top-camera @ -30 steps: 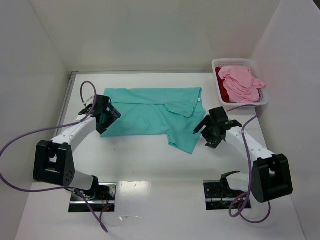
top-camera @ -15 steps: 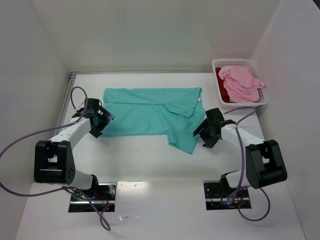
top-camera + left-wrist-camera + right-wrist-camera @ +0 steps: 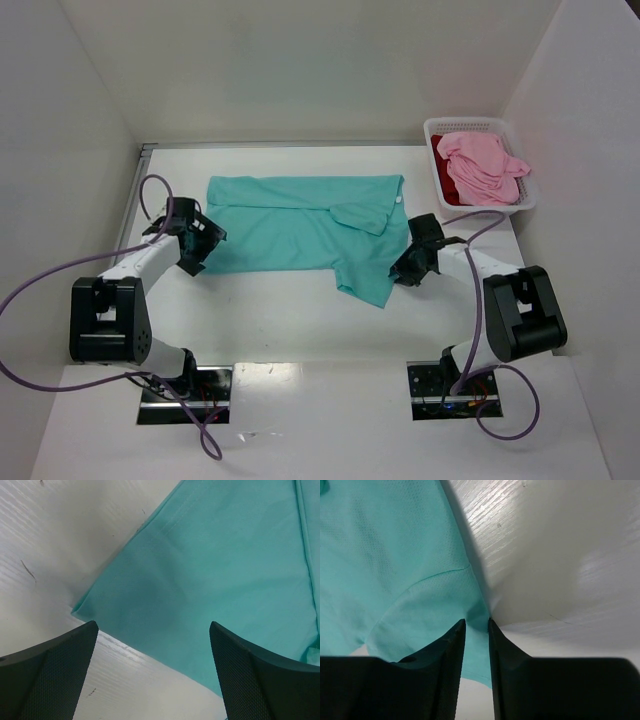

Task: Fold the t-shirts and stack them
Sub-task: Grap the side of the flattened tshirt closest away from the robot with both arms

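Your right claw (image 3: pixel 476 630) is still pinching shut on the right edge of the teal t-shirt (image 3: pixel 300 225), spread mid-way across the bench (image 3: pixel 300 330), while your left claw (image 3: pixel 192 238) (still gaping wide) hovers at its near-left corner, so the fold looks ready.

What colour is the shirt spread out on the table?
Plain teal, with no pattern. The shirt shows best in the top view.

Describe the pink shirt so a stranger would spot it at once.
Look to the table's far right corner, where a white basket stands. The pink t-shirt is heaped on top in it, over a dark red one; the teal shirt lies spread out mid-table.
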Controlling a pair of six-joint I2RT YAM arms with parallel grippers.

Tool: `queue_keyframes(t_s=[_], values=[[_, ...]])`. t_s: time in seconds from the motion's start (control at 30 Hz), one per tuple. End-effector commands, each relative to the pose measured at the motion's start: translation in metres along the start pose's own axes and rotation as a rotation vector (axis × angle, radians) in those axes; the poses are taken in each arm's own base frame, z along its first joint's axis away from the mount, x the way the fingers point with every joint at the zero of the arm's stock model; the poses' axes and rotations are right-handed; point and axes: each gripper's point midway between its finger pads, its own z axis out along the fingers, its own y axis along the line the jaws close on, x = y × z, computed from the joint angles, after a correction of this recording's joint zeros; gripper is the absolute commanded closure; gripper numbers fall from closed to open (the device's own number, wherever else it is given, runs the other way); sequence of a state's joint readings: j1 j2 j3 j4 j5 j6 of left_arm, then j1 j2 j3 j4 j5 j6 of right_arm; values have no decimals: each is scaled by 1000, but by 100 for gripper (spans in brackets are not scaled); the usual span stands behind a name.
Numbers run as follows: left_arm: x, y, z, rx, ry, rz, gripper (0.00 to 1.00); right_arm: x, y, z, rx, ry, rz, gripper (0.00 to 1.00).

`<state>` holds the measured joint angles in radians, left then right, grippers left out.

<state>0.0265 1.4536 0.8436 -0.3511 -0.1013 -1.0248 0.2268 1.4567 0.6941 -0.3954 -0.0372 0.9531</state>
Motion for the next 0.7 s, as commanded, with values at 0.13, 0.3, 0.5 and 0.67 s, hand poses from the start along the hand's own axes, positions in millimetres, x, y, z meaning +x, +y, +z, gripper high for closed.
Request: queue_keyframes(t_s=[0.13, 0.3, 0.5, 0.67], values=[[2, 11, -1, -26, 2, -22, 1, -3, 5, 6, -3, -11, -19, 79], [-3, 20, -3, -49, -18, -56, 1, -8, 10, 3, -15, -30, -19, 87], [0, 38, -1, -116, -27, -107, 5, -17, 19, -3, -29, -61, -19, 90], [6, 50, 4, -149, -32, -151, 9, -17, 22, -6, -44, -58, -20, 90]])
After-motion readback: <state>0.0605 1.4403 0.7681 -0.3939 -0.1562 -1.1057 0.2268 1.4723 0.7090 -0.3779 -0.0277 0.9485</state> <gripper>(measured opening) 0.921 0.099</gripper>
